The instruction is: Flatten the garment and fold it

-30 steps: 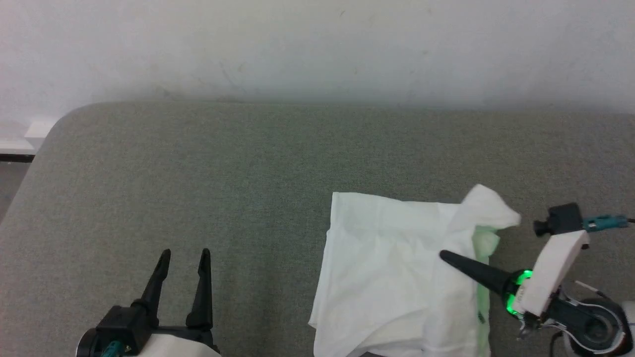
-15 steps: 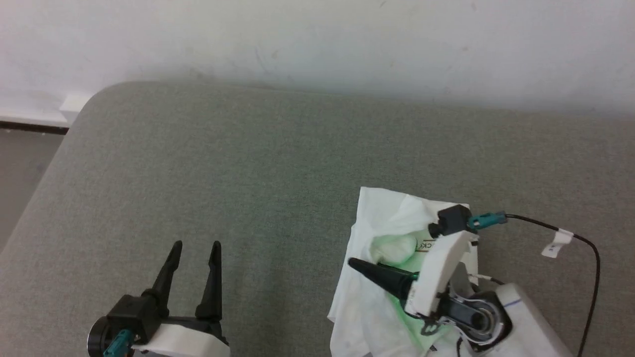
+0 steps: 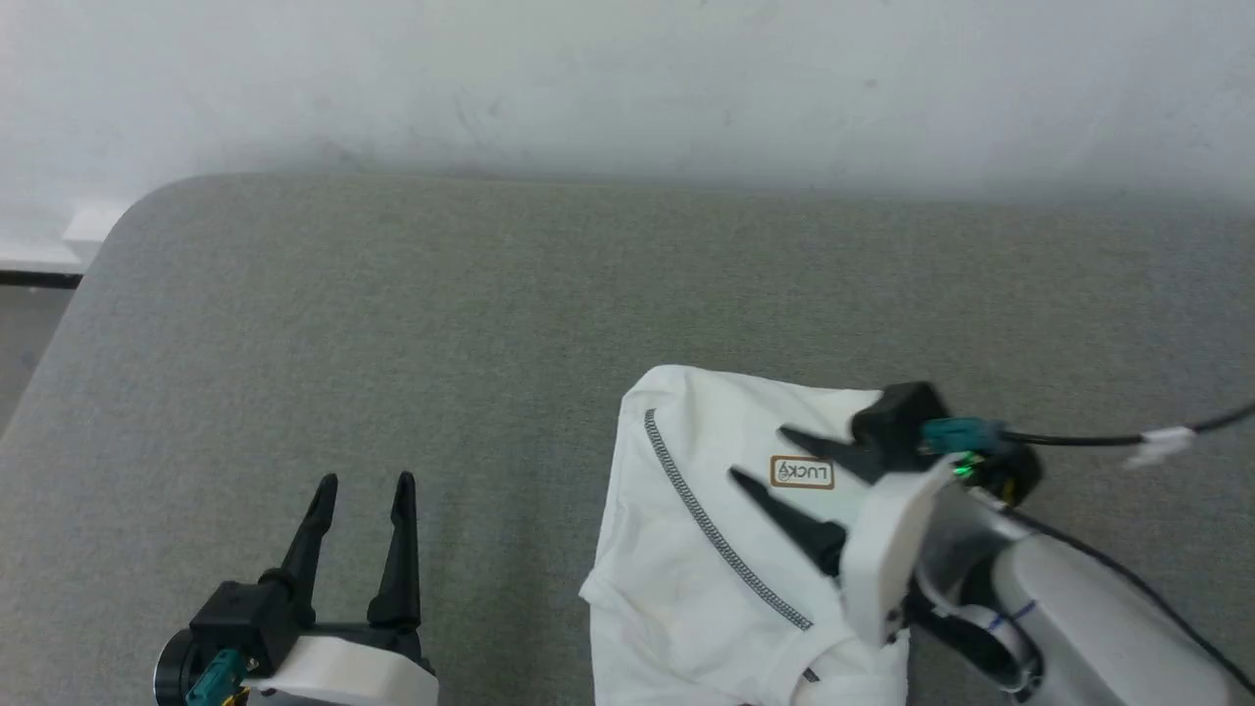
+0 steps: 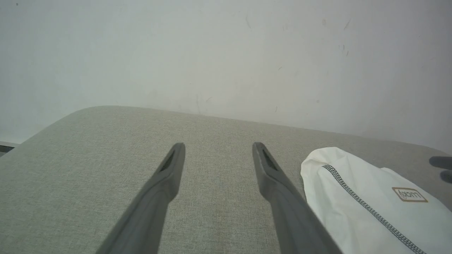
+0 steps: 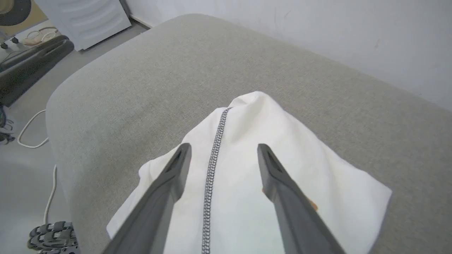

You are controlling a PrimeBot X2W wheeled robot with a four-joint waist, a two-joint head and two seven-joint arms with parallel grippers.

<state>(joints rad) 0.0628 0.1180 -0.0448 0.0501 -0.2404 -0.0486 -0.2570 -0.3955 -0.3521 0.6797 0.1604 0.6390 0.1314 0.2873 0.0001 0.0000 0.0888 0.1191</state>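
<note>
Nearest, at the lower left of the head view, the left claw (image 3: 366,482) is seen released, its two dark fingers spread apart above bare bench (image 3: 392,314), well apart from the garment (image 3: 667,549). To the right, the right claw (image 3: 760,453) is likewise seen released, its fingers parted over the white cloth. In the right wrist view they are set on either side of the dark grey seam stitching (image 5: 212,165). Whether the cloth is touched cannot be told. The garment is laid fairly flat on the near right part of the bench, with the brown-bordered patch (image 3: 802,473) shown between the right claw's fingers. Beyond, grey bench fabric is met by a pale wall (image 3: 627,78).
</note>
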